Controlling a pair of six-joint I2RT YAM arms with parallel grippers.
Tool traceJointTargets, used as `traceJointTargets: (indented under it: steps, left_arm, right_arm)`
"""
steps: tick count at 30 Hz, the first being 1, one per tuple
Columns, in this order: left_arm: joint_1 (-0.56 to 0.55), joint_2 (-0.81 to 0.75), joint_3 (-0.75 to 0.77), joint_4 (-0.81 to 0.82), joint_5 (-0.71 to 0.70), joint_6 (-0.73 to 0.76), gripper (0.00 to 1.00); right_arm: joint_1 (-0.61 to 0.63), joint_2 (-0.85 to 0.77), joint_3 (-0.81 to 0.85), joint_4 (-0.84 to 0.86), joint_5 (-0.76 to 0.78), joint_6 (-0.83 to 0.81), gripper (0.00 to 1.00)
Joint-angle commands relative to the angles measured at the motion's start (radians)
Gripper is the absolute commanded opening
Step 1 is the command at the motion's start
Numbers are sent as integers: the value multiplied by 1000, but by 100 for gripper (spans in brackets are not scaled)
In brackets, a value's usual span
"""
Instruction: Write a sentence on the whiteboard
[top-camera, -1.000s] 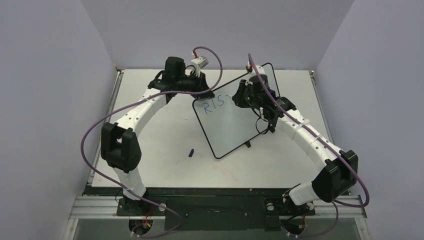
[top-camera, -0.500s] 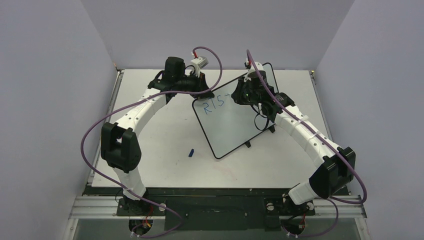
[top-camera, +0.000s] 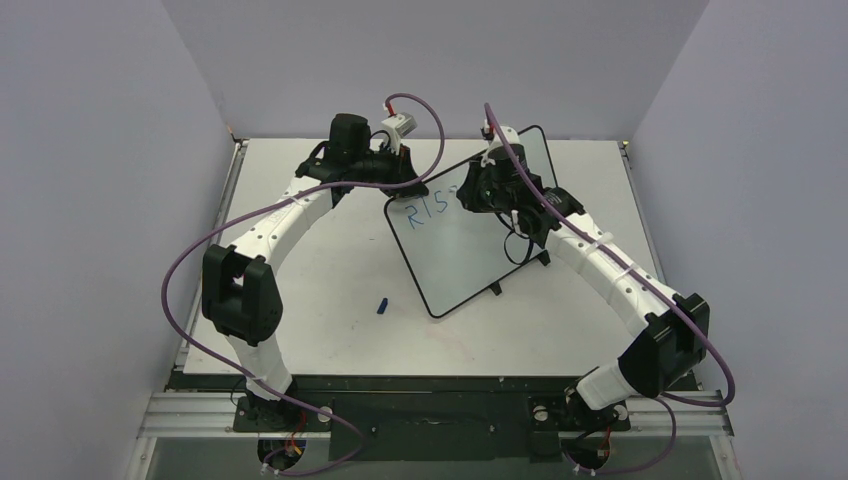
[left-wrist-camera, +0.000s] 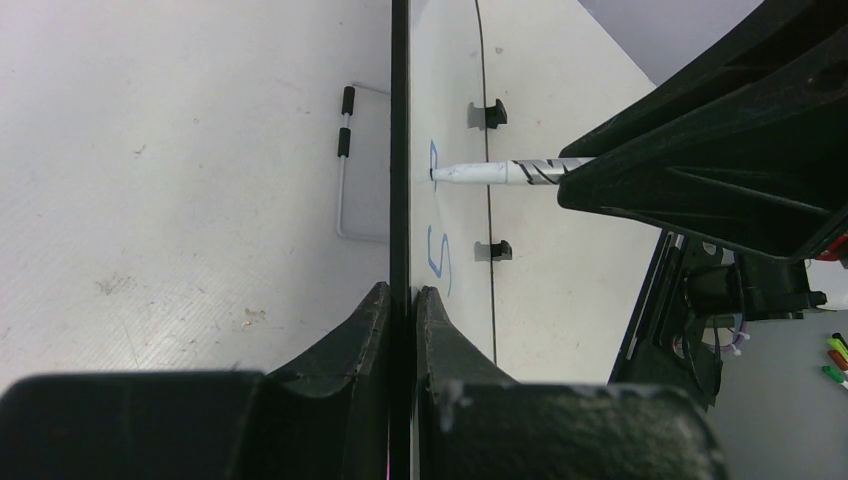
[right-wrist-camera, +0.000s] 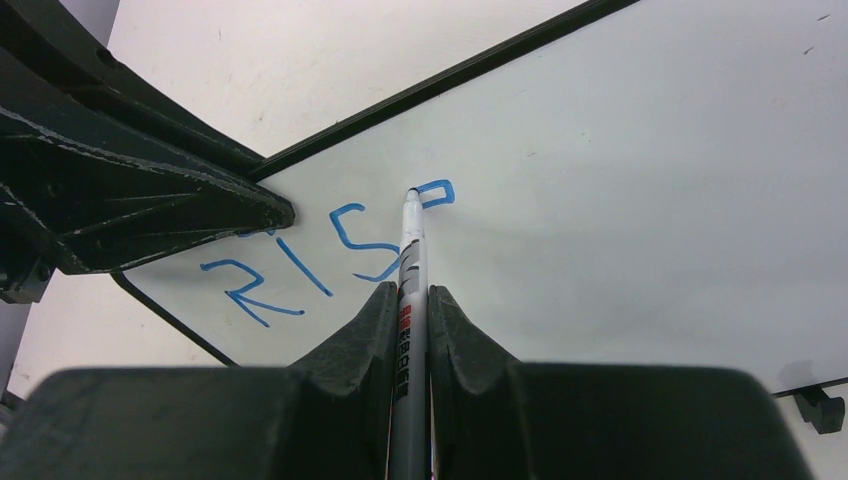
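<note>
The whiteboard (top-camera: 450, 250) stands tilted at the table's middle back, black-framed with small black feet. My left gripper (top-camera: 400, 190) is shut on its upper left edge; the left wrist view shows both fingers (left-wrist-camera: 370, 320) clamping the frame (left-wrist-camera: 399, 150). My right gripper (top-camera: 470, 195) is shut on a white marker (right-wrist-camera: 410, 260), its tip touching the board (right-wrist-camera: 650, 180). The blue writing (right-wrist-camera: 330, 250) reads "RIS" with a small loop begun at the tip. The marker (left-wrist-camera: 500, 172) also shows in the left wrist view, touching the board.
A small blue marker cap (top-camera: 382, 305) lies on the white table (top-camera: 320, 270) in front of the board's left side. Purple walls close in the back and sides. A thin wire stand (left-wrist-camera: 345, 190) shows behind the board.
My right gripper has moved the marker left and up across the board, and a blue loop has been added after the "S". My left arm has not moved.
</note>
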Motion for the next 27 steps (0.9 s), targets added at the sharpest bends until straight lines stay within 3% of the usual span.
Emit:
traceJointTargets:
  steps: [1, 27]
  left_arm:
    - [-17, -53, 17, 56, 24, 76, 0]
    - [-16, -58, 14, 56, 20, 76, 0]
  right_arm:
    - [16, 20, 12, 47, -2, 4, 0]
    - [0, -50, -141, 50, 20, 13, 0]
